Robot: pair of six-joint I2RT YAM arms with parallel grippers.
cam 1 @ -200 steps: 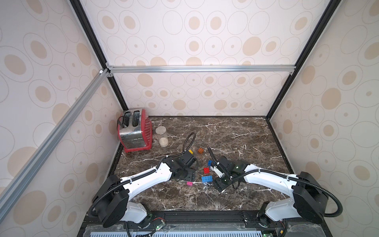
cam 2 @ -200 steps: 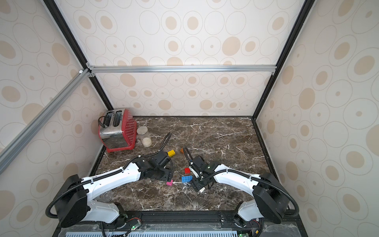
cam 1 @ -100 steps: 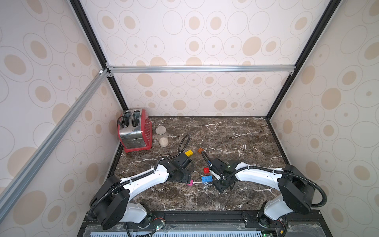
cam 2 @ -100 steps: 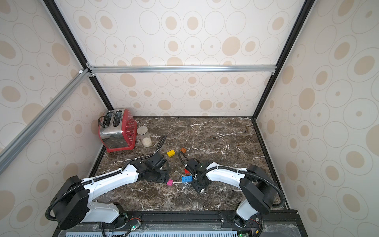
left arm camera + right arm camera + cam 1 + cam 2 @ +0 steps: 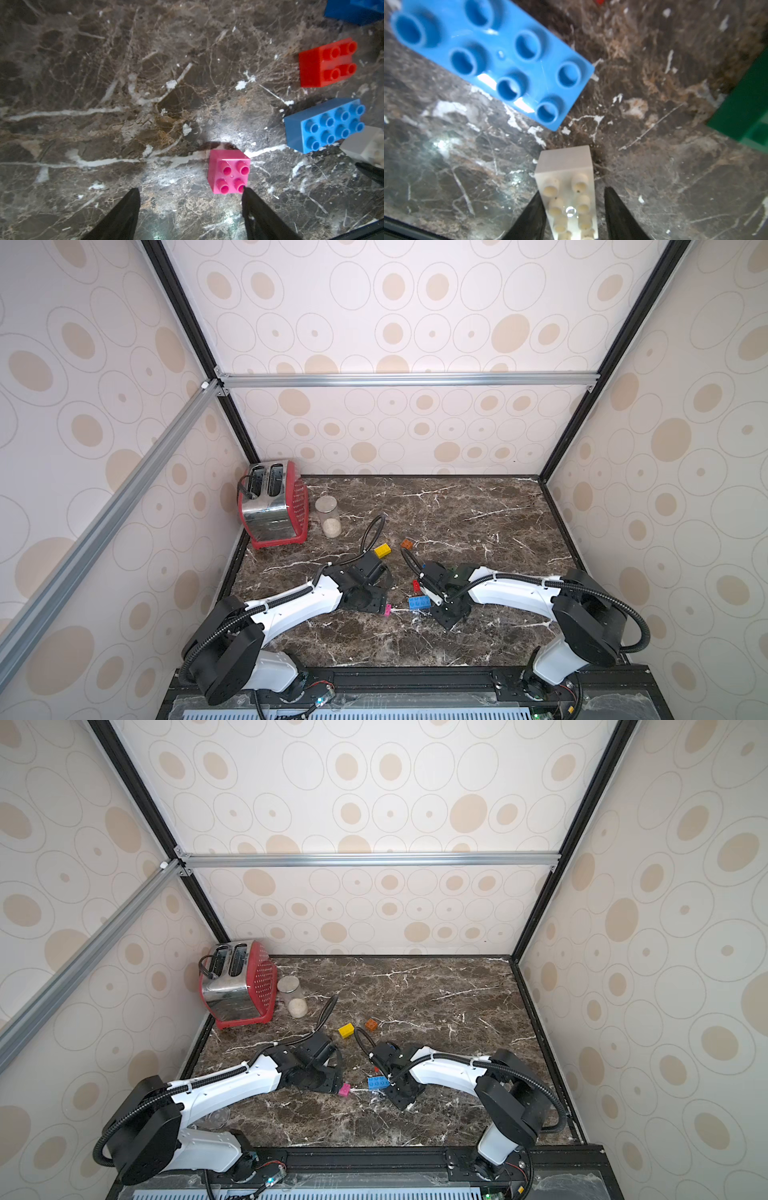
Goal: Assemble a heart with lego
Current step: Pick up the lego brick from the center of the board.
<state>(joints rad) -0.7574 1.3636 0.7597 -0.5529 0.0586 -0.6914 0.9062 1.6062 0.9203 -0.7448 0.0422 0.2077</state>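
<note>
My right pincer [image 5: 573, 190] has come down over the small white studded plastic brick [image 5: 566, 164] and drawn its jaws in from wide a second ago, so I judge a pick-up is starting. No heart exists yet; the pieces lie loose on the brown marble tabletop [image 5: 654, 166]. The brick sits between my jaws, one against its side, the other seemingly just off it, though the close view blurs there, so I am not yet clenched. The long blue eight-stud brick [image 5: 492, 52] lies just beyond. My left pincer [image 5: 190, 187] hangs released, with the pink four-stud cube [image 5: 228, 170] at one fingertip.
</note>
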